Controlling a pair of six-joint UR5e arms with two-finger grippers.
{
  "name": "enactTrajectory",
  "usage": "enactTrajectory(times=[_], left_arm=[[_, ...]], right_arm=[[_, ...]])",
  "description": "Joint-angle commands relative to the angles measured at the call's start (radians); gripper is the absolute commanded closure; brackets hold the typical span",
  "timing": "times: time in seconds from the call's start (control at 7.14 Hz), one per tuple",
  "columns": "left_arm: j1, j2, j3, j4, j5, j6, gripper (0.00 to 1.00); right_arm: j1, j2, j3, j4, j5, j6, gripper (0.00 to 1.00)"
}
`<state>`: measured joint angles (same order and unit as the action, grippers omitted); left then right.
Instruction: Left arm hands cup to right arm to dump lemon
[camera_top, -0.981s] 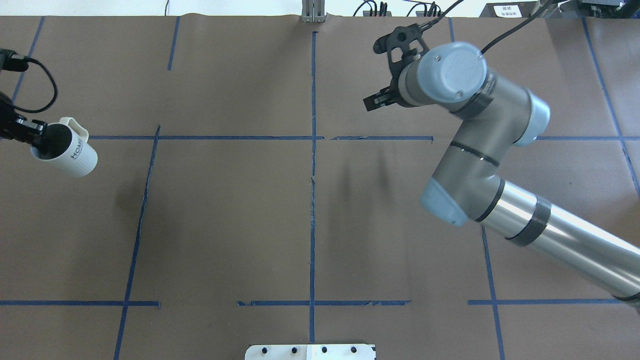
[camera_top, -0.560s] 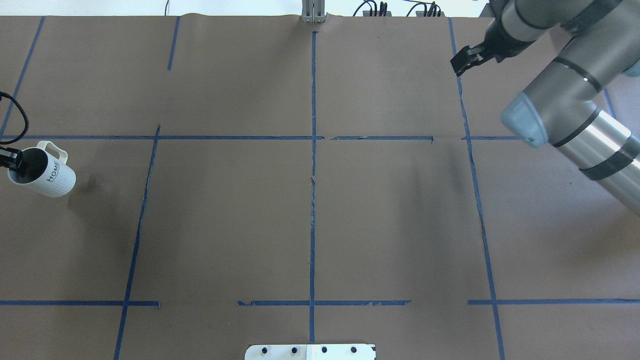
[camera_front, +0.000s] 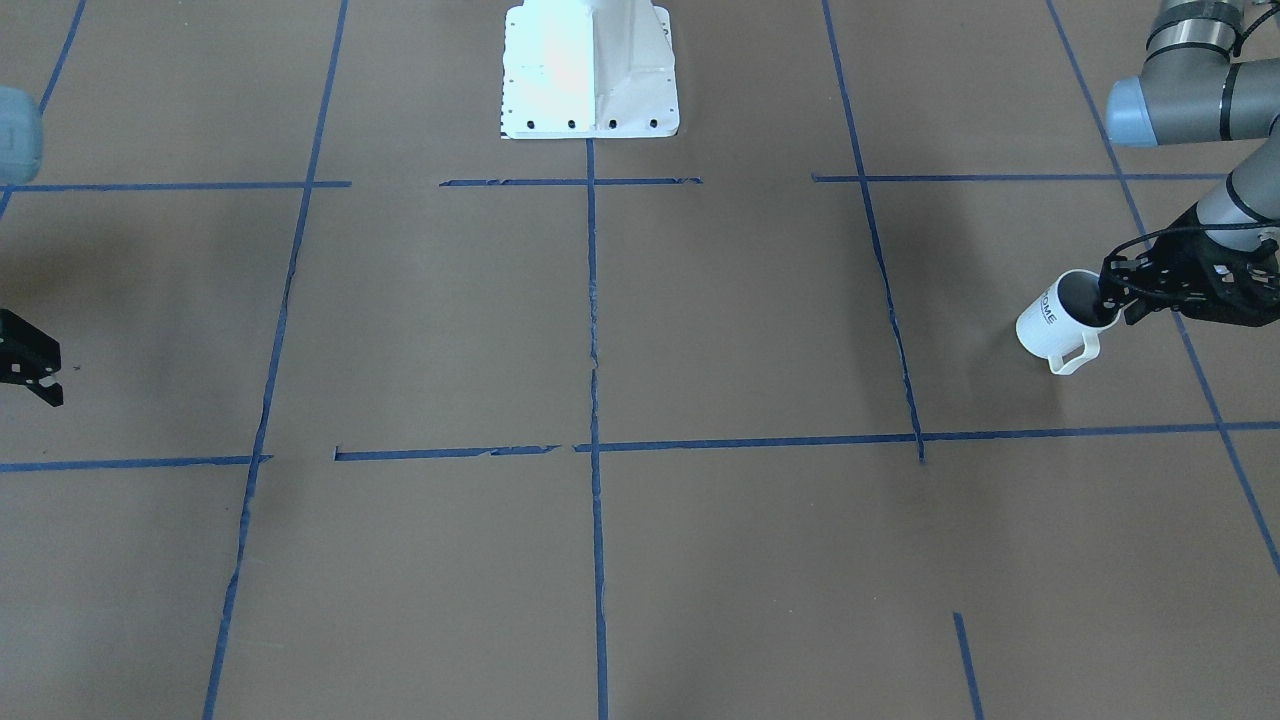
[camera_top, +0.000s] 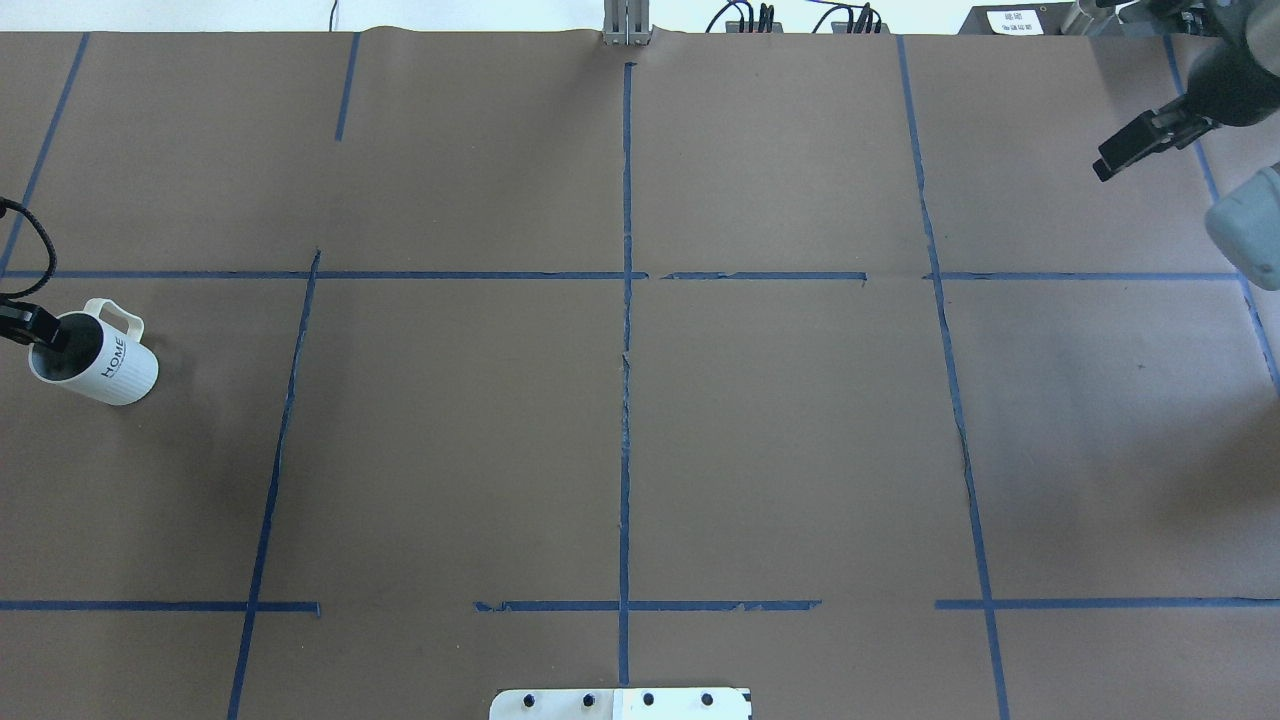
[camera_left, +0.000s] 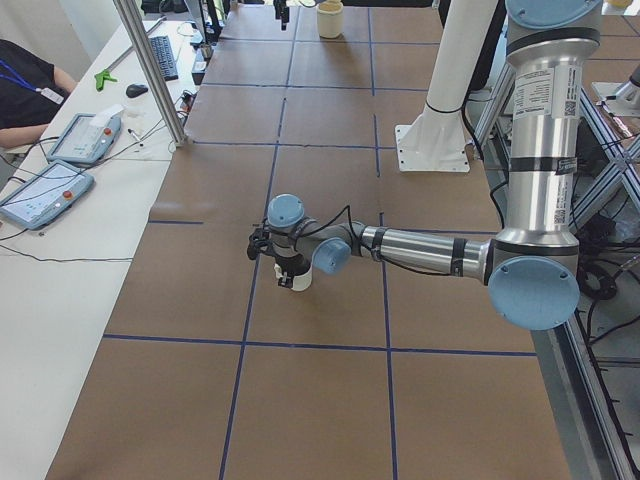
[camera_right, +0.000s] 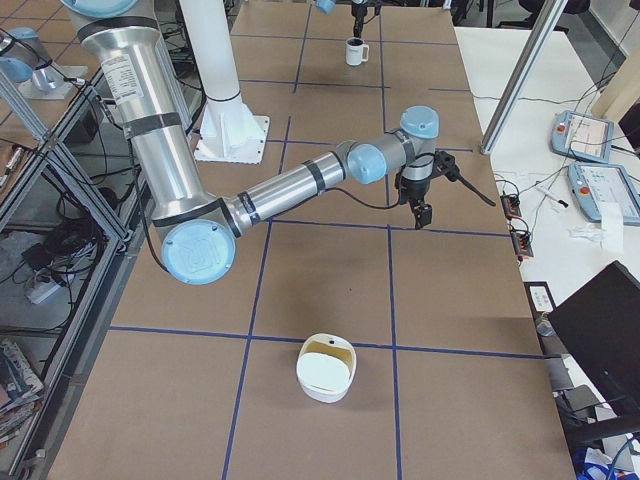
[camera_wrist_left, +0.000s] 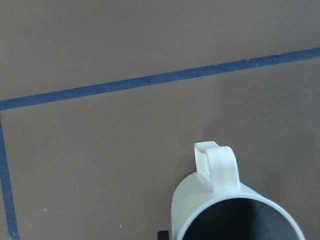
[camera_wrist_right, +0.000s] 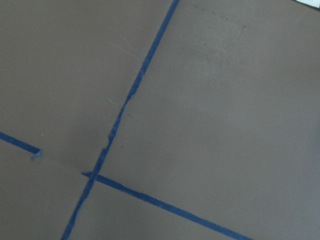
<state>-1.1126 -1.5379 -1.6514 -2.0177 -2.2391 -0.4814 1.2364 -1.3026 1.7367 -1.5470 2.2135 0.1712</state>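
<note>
The white cup (camera_top: 100, 362) with "HOME" on its side stands upright on the table's far left, handle to the back. My left gripper (camera_top: 42, 336) is opening at its rim, one finger inside the mouth; the front-facing view shows the same, left gripper (camera_front: 1108, 300) at cup (camera_front: 1050, 328). The left wrist view shows the cup's handle (camera_wrist_left: 219, 167) and grey inside. My right gripper (camera_top: 1108, 163) hangs apart at the far right edge, holding nothing; I cannot tell if it is open. The lemon shows in no view.
Brown paper with blue tape lines covers the table (camera_top: 620, 420). The white base plate (camera_front: 590, 80) stands at the robot's side. A cream bowl (camera_right: 325, 367) sits beyond my right arm. A person (camera_left: 25, 85) and tablets (camera_left: 45, 190) are at a side bench.
The cup moved left and down onto the table in my left gripper. My right arm swung from the middle back area out to the right edge.
</note>
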Motion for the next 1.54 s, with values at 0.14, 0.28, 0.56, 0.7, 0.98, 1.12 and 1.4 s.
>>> enactTrajectory(times=[0.14,0.28,0.56,0.7,0.98,1.12,1.4], left_arm=[[-0.146,-0.004,-0.014,0.16,-0.109,0.227,0.0],[-0.22,-0.014,-0.016,0.272,-0.111,0.377,0.0],[-0.333,-0.034,-0.016,0.44,-0.111,0.547,0.0],[-0.372,-0.028,-0.021,0.471,-0.112,0.555,0.0],[-0.415,0.034,-0.05,0.432,-0.106,0.549,0.0],[-0.418,0.045,-0.065,0.432,-0.111,0.553,0.0],[-0.432,0.085,-0.071,0.433,-0.125,0.55,0.0]], right_arm=[[0.108,-0.237,0.085,-0.001,0.079,-0.015,0.0],[0.154,-0.329,0.128,-0.002,0.096,-0.089,0.0],[0.248,-0.449,0.155,-0.015,0.109,-0.174,0.0],[0.256,-0.502,0.15,-0.013,0.101,-0.174,0.0],[0.261,-0.506,0.147,-0.012,0.097,-0.165,0.0],[0.261,-0.503,0.147,-0.004,0.097,-0.159,0.0],[0.259,-0.507,0.142,0.001,0.106,-0.162,0.0]])
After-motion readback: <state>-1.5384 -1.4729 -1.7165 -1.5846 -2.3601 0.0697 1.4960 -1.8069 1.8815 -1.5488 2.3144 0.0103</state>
